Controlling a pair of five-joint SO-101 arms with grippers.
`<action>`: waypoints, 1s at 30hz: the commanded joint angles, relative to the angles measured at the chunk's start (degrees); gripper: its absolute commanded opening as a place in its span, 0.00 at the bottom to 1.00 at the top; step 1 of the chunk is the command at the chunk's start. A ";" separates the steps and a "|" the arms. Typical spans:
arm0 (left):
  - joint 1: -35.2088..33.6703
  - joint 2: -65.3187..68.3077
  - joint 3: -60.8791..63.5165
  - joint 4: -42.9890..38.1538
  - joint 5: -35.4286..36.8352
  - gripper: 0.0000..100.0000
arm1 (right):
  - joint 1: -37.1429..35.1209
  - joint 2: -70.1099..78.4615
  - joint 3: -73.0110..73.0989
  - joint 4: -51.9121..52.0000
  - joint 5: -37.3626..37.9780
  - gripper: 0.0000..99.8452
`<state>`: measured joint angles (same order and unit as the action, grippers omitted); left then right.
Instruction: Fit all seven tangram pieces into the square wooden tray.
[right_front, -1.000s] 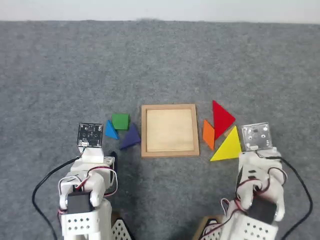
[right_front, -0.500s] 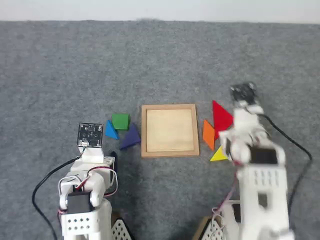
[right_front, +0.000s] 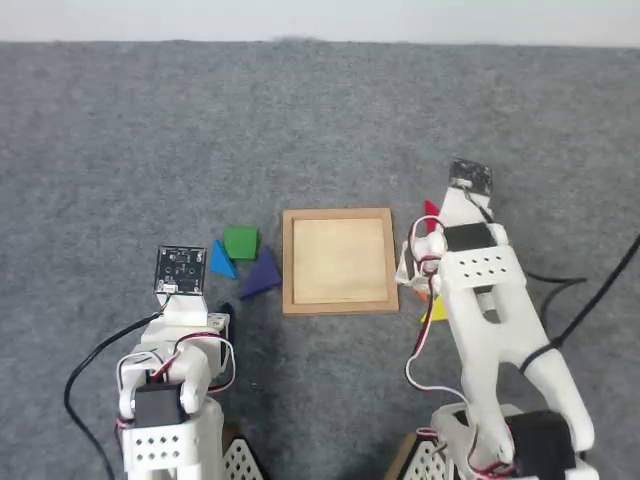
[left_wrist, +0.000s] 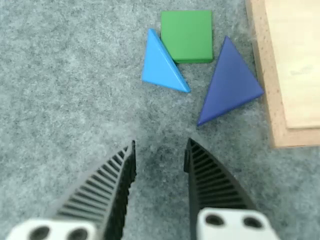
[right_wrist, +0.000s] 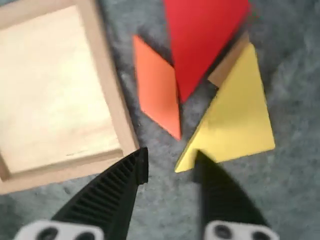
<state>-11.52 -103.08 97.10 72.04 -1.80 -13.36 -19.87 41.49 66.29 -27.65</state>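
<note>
Centrally, the tray (right_front: 338, 214) is lying flat on the grey carpet (right_front: 320, 120), its floor showing bare wood.

Left side of tray:
- Green square (right_front: 240, 242) is lying well clear of the rim.
- Blue triangle (right_front: 221, 261) is lying against the green square's edge, on the side away from the tray.
- Purple triangle (right_front: 262, 272) is lying just beside the tray rim, one corner pointing back toward the left arm (right_front: 175, 370).

Right side of tray:
- Orange piece (right_wrist: 157, 100) is lying just beside the rim.
- Red triangle (right_wrist: 202, 40) is touching the orange piece, its point running down between orange and yellow.
- Yellow triangle (right_wrist: 235, 120) is lying on the far side of the red one from the tray.
- Tan piece (right_wrist: 227, 67) is sitting wedged between red and yellow, mostly covered.

Left gripper (left_wrist: 161, 147) is hovering over bare carpet, short of the three pieces. Its jaws are standing moderately apart and holding nothing.

Right arm (right_front: 490, 300) is reaching out over the right-hand pieces, covering most of them from above. Right gripper (right_wrist: 171, 155) is sitting low by the tray's near corner. Its jaws are standing apart, with the yellow triangle's sharp corner showing in the gap. Whether a fingertip is touching that corner cannot be told.
</note>
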 joint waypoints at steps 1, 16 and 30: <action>0.35 -0.62 -0.66 0.00 -0.53 0.15 | 3.12 -0.04 -1.76 0.22 -8.26 0.32; 0.35 -0.62 -0.66 0.00 -0.53 0.15 | 8.57 0.31 5.27 -10.33 -6.24 0.26; 0.35 -0.62 -0.66 0.00 -0.53 0.15 | 14.55 20.18 -3.78 -9.98 -3.43 0.26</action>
<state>-11.52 -103.08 97.10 72.04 -1.80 -0.09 -3.43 40.09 56.62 -32.04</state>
